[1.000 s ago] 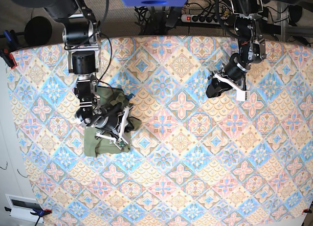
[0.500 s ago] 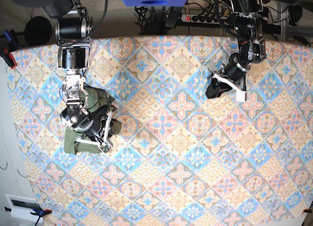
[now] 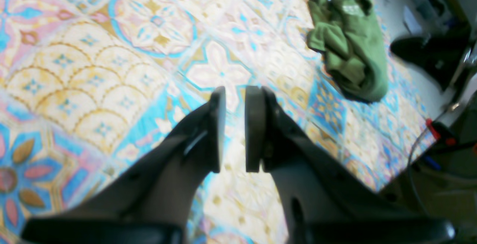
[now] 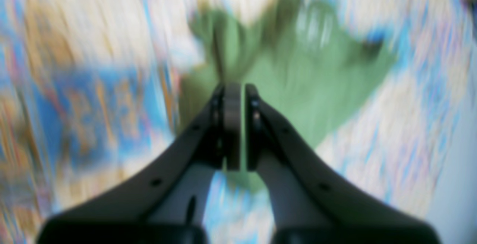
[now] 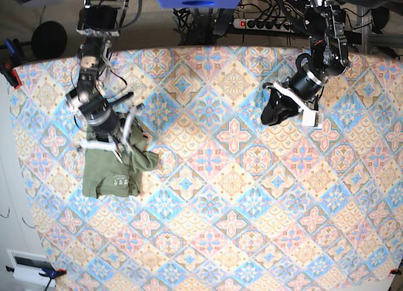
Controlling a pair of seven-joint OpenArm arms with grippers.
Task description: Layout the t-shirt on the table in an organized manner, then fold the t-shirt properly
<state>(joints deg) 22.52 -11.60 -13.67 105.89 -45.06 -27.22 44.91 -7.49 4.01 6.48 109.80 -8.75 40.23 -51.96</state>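
Observation:
The olive-green t-shirt lies bunched near the left side of the table, one sleeve poking right. My right gripper is raised above the bundle. The right wrist view is blurred, but the right gripper has its jaws pressed together with nothing between them, and the t-shirt fans out just beyond. My left gripper hovers far off at the back right. In its own view the left gripper stands slightly open and empty above the table, with the t-shirt in the distance.
A power strip and cables lie behind the table's back edge. A red clamp grips the left edge, and the same clamp shows past the table edge in the left wrist view.
My right gripper dragged the t-shirt left, then swung toward the back of the table. The bundle now lies further left with a sleeve spread out. The left arm shifted only slightly.

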